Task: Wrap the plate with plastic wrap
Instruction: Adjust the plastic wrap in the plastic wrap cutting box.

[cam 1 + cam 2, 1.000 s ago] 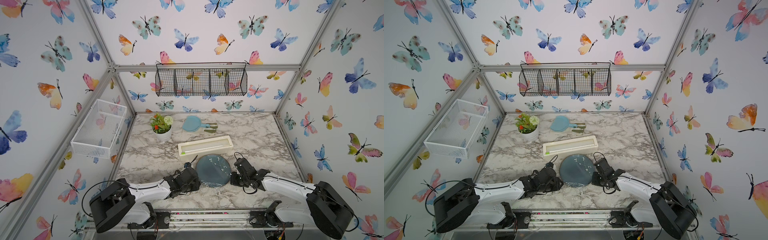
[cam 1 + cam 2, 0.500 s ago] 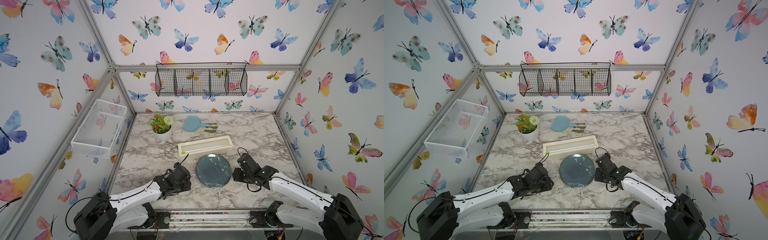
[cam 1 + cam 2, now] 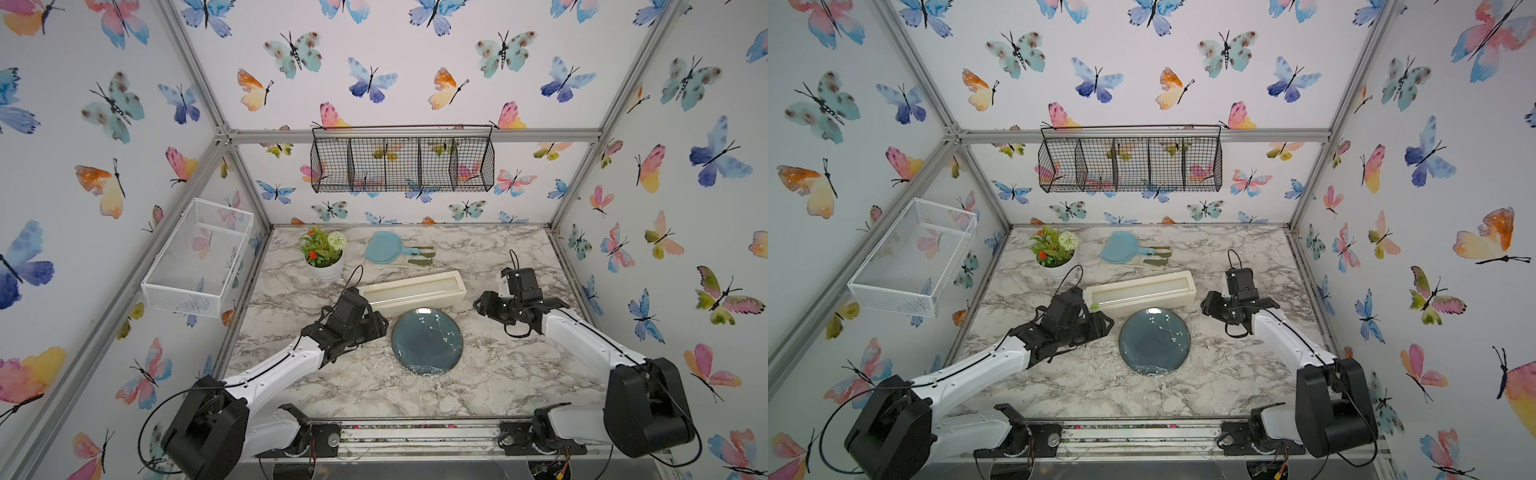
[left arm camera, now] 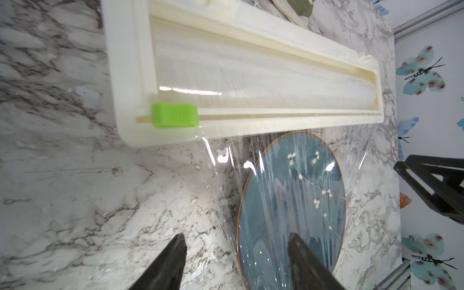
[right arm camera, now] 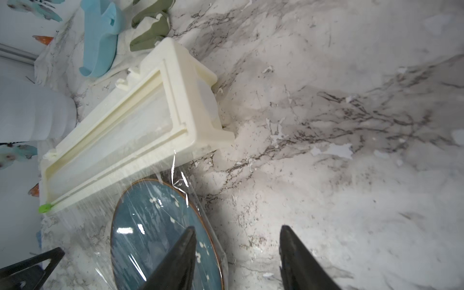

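Wrap in place: a dark teal, blossom-patterned plate (image 3: pixel 427 341) lies near the middle of the marble worktop (image 3: pixel 490 386), its far rim just in front of a long cream dispenser box (image 3: pixel 411 291). Clear plastic wrap (image 4: pixel 227 160) runs from the box's near edge across the plate, wrinkled and glinting, and spills onto the worktop on either side. The green slider (image 4: pixel 174 115) sits at the box's left end. The left claw (image 4: pixel 236 237) hangs just left of the plate and the right claw (image 5: pixel 238 228) is right of it, near the box's end. Both stand wide, gripping nothing. A potted plant (image 3: pixel 322 253) stands at far left.
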Controlling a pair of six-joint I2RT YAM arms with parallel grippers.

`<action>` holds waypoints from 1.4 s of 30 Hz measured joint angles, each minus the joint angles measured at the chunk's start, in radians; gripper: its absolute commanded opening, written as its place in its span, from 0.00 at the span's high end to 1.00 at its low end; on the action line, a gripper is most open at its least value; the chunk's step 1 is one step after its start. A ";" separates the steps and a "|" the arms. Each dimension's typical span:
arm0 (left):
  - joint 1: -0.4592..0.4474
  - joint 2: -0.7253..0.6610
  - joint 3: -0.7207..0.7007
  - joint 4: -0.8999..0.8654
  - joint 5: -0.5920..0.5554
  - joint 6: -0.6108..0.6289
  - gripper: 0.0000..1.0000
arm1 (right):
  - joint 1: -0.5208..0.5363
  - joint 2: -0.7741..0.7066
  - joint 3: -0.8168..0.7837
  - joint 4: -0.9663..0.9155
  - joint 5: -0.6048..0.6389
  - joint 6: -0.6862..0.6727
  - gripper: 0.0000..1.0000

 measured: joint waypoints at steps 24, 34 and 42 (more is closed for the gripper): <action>0.074 0.097 0.016 0.067 0.062 0.088 0.43 | -0.061 0.164 0.018 0.219 -0.283 -0.011 0.42; 0.074 0.177 0.023 0.106 0.072 0.108 0.60 | -0.062 0.193 -0.040 0.328 -0.396 0.014 0.44; 0.099 0.267 0.071 0.122 0.100 0.135 0.68 | -0.062 0.227 -0.039 0.344 -0.389 0.014 0.45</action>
